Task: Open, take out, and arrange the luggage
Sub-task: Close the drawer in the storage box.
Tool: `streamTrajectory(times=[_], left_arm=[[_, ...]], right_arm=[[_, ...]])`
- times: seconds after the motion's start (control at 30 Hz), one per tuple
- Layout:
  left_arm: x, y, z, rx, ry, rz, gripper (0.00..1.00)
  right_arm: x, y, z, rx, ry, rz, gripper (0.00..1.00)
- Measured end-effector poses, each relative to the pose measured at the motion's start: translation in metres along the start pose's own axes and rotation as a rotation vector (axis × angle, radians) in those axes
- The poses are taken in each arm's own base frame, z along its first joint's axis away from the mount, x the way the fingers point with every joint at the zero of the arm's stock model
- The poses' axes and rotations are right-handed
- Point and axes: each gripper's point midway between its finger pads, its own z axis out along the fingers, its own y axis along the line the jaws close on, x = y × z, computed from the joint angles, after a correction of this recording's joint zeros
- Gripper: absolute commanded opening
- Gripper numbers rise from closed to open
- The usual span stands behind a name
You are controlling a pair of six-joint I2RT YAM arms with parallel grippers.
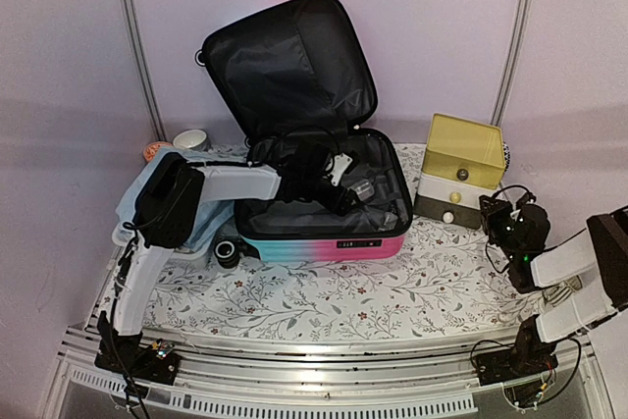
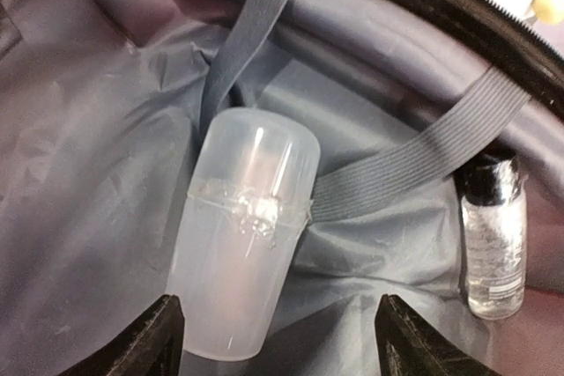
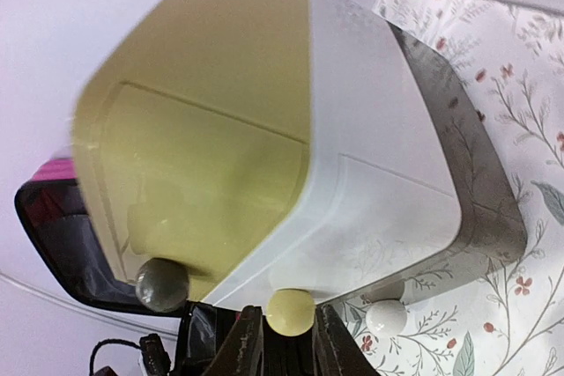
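Note:
The luggage (image 1: 324,242), a pink-to-turquoise suitcase, lies open on the table with its black-lined lid (image 1: 294,66) standing up against the back wall. My left gripper (image 1: 339,188) is down inside it. In the left wrist view it (image 2: 284,336) is open and empty. A translucent plastic container (image 2: 242,235) lies on the grey lining (image 2: 88,173), its near end beside my left fingertip (image 2: 163,332). A small clear bottle (image 2: 493,244) with a black cap lies to the right, near grey elastic straps (image 2: 414,165). My right gripper (image 1: 491,213) (image 3: 288,330) is slightly open and empty, near the yellow knob (image 3: 291,312) of the drawer box (image 3: 370,147).
The yellow-topped drawer box (image 1: 461,159) stands right of the suitcase, with a grey knob (image 3: 161,284) and a white knob (image 3: 386,317). A white basket with blue cloth (image 1: 142,198) is at the left, a bowl (image 1: 189,138) behind it. A small black round object (image 1: 228,252) lies by the suitcase's front left corner.

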Motion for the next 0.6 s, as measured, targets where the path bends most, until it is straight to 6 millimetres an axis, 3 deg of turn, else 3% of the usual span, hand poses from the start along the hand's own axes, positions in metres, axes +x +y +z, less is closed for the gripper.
streamTrajectory(times=[0.2, 0.27, 0.43, 0.6], left_arm=[[0.001, 0.0, 0.001, 0.0, 0.002, 0.004, 0.78], [0.009, -0.001, -0.004, -0.001, 0.009, 0.003, 0.78], [0.035, -0.01, -0.04, 0.013, 0.058, 0.004, 0.8], [0.01, -0.016, -0.08, 0.047, 0.0, 0.072, 0.82]], right_arm=[[-0.014, 0.034, -0.018, -0.092, -0.046, -0.089, 0.29], [-0.017, 0.041, -0.023, -0.109, -0.056, -0.116, 0.31], [-0.022, 0.054, -0.035, -0.141, -0.077, -0.187, 0.35], [-0.022, 0.056, -0.045, -0.151, -0.084, -0.244, 0.4]])
